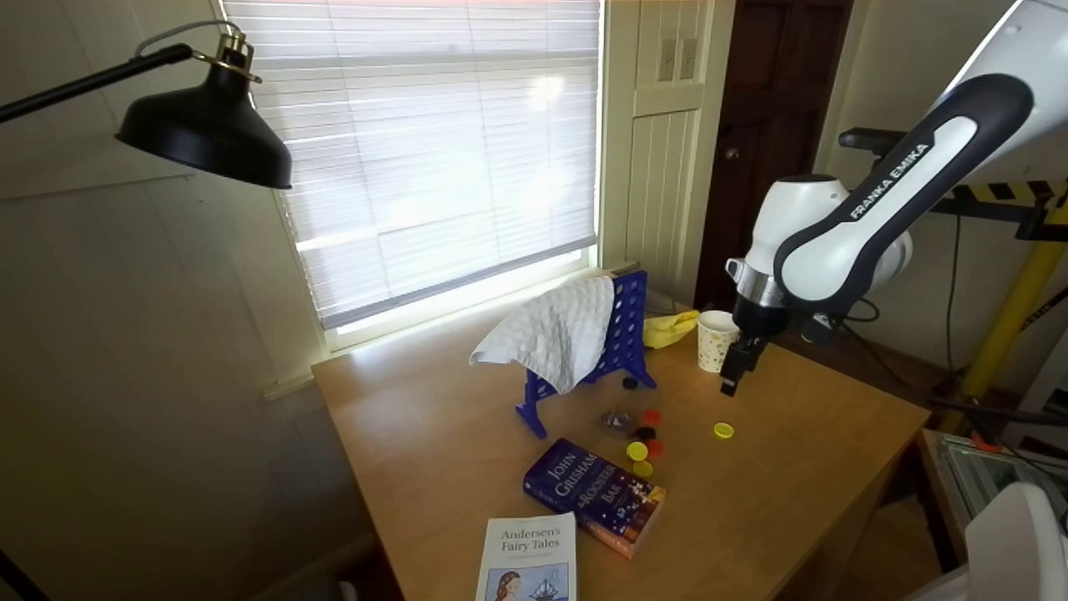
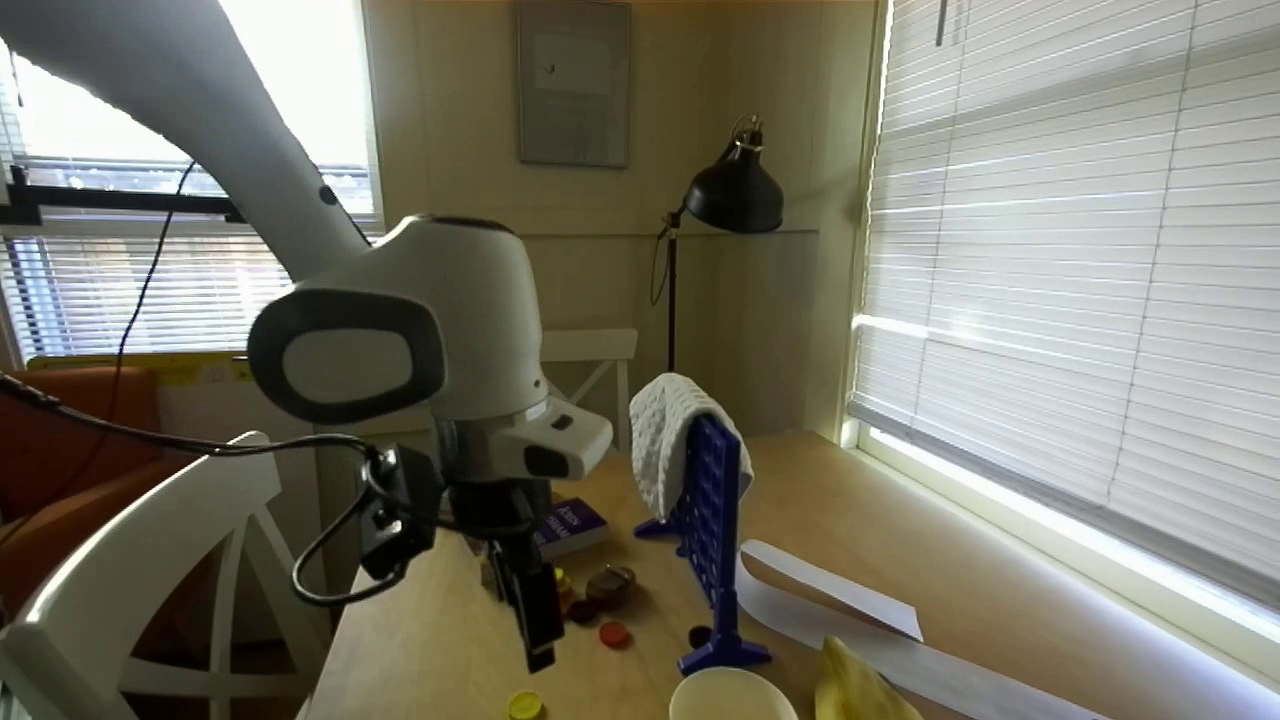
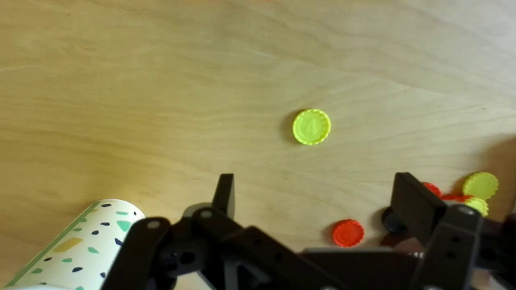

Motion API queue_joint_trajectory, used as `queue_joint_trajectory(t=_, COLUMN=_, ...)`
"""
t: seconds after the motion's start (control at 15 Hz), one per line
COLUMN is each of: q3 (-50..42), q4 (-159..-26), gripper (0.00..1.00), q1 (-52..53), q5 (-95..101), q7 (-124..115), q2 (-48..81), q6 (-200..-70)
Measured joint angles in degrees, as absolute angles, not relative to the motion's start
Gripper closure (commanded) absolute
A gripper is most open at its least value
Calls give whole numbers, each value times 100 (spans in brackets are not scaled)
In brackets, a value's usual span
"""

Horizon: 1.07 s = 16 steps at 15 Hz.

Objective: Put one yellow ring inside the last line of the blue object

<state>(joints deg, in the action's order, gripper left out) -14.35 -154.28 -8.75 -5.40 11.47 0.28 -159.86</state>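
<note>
A small yellow ring, a disc with a ridged rim, lies flat on the table apart from the others; it shows in both exterior views (image 1: 723, 430) (image 2: 525, 705) and in the wrist view (image 3: 311, 126). The blue object (image 1: 632, 321) (image 2: 710, 500) is an upright rack with rows of round holes, standing on feet. A white cloth hangs over much of it and hides part of it. It is out of the wrist view. My gripper (image 1: 730, 388) (image 2: 540, 655) (image 3: 313, 175) is open and empty, above the table; in the wrist view the lone yellow ring lies beyond its fingertips.
A patterned paper cup (image 1: 715, 340) (image 3: 80, 245) stands close to the gripper. A yellow item (image 1: 670, 330) lies near the rack. Red, black and yellow discs (image 1: 644, 442) (image 3: 348, 233) lie clustered before the rack, beside a dark-blue book (image 1: 594, 497). A white book (image 1: 530, 555) lies beyond it.
</note>
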Motion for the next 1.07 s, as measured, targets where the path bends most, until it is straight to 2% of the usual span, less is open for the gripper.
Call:
queue_joint_trajectory(t=0.47, q3=-1021, q4=-14704, gripper=0, q1=-1046, q5=-687, q7=1131, q2=1527, q6=-16169)
queue_joint_trajectory(t=0.8, q3=-815, q4=-14430, gripper=0, q1=-1172, q5=-687, q7=1053, q2=1986, q6=-16214)
queue_joint_trajectory(t=0.87, q3=-773, q4=-14393, gripper=3, q1=-1213, q5=-687, q7=1051, q2=2027, q6=-16214)
queue_joint_trajectory(t=1.0, q3=-702, q4=-14350, gripper=2, q1=-1280, q5=-687, q7=1049, q2=2073, q6=-16214)
queue_joint_trajectory(t=1.07, q3=-679, q4=-14348, gripper=14, q1=-1301, q5=-687, q7=1049, q2=2074, q6=-16214)
